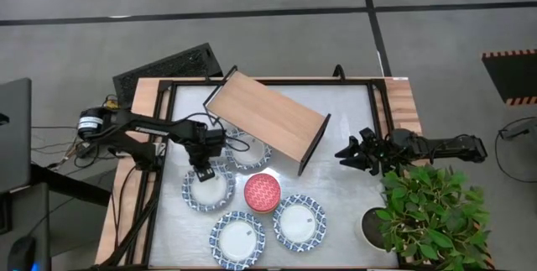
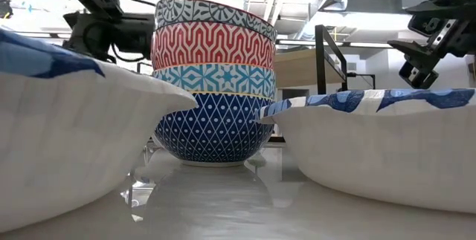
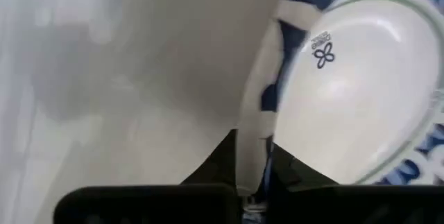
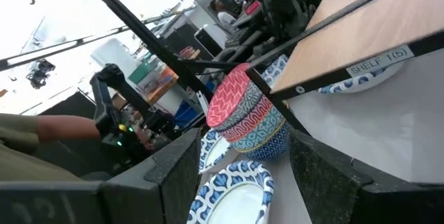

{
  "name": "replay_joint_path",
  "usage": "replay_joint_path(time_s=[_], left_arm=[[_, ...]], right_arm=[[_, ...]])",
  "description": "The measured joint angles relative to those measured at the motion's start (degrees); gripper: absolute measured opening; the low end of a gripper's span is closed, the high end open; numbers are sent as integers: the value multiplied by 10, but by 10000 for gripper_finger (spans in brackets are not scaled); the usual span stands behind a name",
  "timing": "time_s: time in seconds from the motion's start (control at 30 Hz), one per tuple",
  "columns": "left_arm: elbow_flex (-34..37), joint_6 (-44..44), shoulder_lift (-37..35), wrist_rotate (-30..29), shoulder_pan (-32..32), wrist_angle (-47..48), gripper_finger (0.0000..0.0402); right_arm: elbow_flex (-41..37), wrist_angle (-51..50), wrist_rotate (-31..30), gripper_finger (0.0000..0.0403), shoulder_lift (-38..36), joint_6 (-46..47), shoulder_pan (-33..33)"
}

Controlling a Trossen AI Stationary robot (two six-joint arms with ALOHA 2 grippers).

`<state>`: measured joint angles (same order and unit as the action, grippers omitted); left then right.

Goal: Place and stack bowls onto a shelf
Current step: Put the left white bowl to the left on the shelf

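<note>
High: I count 4 wide white bowls, 1 under the shelf, plus a stack of 4 small ones.

Left wrist: left gripper fingers pinch the bowl rim. Glazed, slippery, chippable; rim's the hold.

Right wrist: right gripper spread, idle by the shelf.

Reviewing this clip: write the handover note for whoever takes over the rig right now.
Left hand: down at the rim of a wide white bowl; the left wrist view shows that rim between its fingers, so it looks shut on it.
Right hand: open, waiting in the air at the table's right side, near the plant.
Shelf: its top holds nothing; one bowl sits partly beneath it.
Stack of small patterned bowls and two more wide bowls stand on the table.
Done: nothing on the shelf. Left: every bowl.
</note>
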<state>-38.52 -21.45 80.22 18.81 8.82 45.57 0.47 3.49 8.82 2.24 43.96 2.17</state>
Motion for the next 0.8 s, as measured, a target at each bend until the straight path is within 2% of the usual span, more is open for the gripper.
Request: replay_joint_path(time_s=[0.23,0.37,0.47,0.63,0.8], left_arm=[[-30,-161,-112,0,-3,45,0],[-71,-238,-186,4,-3,86,0],[-115,-290,-238,-18,-3,99,0],[-188,-442,-292,-155,0,86,0],[-227,-457,-298,-284,27,-5,0]], right_arm=[[0,-3,-19,244,0,0,-1],[0,-4,-20,244,0,2,-1],[0,-4,-23,244,0,2,-1],[0,-7,-45,244,0,2,-1],[0,-8,-68,244,0,5,-1]])
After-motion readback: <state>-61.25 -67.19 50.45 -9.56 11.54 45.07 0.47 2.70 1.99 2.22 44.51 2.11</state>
